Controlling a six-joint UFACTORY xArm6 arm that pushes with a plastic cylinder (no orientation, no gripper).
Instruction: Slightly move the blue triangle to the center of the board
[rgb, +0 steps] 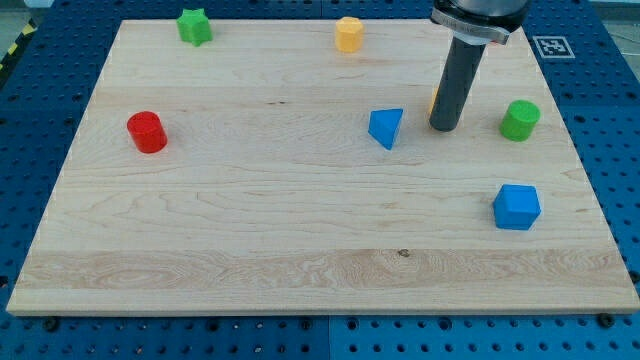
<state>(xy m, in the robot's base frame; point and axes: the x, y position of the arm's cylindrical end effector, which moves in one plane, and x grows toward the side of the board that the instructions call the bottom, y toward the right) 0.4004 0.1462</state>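
The blue triangle (386, 127) lies on the wooden board (300, 220), right of the board's middle and a little toward the view's top. My tip (445, 128) stands on the board just to the triangle's right, a short gap apart from it. The dark rod rises from the tip toward the view's top. A sliver of an orange or yellow block (434, 98) shows at the rod's left edge; the rest of it is hidden behind the rod.
A green cylinder (520, 120) stands right of the rod. A blue cube (516, 207) sits at the lower right. A red cylinder (147, 132) is at the left. A green star (194, 26) and a yellow block (348, 34) lie near the top edge.
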